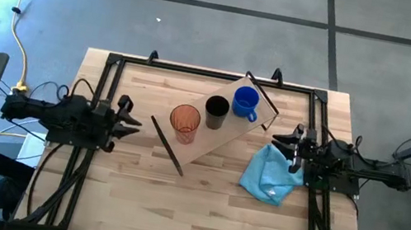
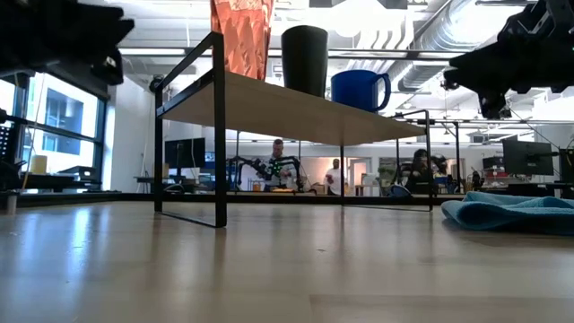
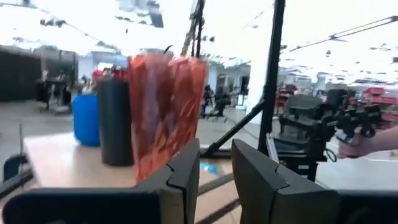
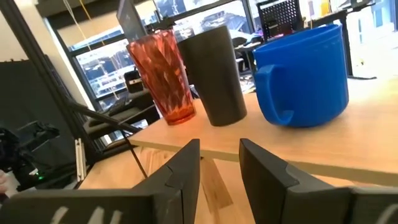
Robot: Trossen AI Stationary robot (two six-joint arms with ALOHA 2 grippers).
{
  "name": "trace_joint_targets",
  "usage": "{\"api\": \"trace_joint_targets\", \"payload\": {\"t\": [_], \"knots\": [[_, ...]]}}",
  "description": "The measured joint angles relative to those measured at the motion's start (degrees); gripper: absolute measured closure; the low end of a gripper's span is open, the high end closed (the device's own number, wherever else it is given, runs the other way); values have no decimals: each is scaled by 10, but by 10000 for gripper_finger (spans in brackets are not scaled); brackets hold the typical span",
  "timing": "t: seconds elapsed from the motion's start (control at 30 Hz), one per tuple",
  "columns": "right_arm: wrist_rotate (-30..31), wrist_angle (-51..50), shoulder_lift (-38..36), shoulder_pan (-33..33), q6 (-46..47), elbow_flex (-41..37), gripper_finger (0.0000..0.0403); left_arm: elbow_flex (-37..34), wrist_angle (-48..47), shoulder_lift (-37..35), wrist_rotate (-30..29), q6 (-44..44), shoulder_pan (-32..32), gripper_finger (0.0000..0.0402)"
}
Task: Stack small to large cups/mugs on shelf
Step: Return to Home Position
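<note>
two dark fingers of the right gripper (image 4: 219,142) fill the foreground of its wrist view, parted by a narrow gap and holding nothing. beyond them three vessels stand side by side on the shelf (image 1: 213,143). the left gripper (image 3: 216,144) is likewise slightly open and empty, and it faces the row from the other end.

from above, the shelf lies at a slant across the middle of the table (image 1: 197,214), between the two arms. the orange tumbler (image 1: 184,121) sits nearest the left arm, the black cup (image 1: 216,110) in the middle and the blue mug (image 1: 245,102) nearest the right arm. a blue cloth (image 1: 269,174) lies crumpled on the table just beside the right gripper.

with all three on the board, what remains looks like parking the arms. each arm would do best to draw straight back along its own line, away from the shelf, with no swing across the row. the left gripper has the tall tumbler directly ahead, and that one looks the easiest to tip. the right arm is already well clear of the cloth, but should mind the thin black bracket at its end of the shelf.

count: three vessels (one tumbler, one cup, one mug), one shelf, one cloth, two arms, two grippers.
</note>
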Motion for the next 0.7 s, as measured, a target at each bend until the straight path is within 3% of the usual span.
{"api": "trace_joint_targets", "payload": {"t": [0.7], "knots": [[-29,-62,0,0,-7,1,299,0,37,-1,10,15,0,318]]}}
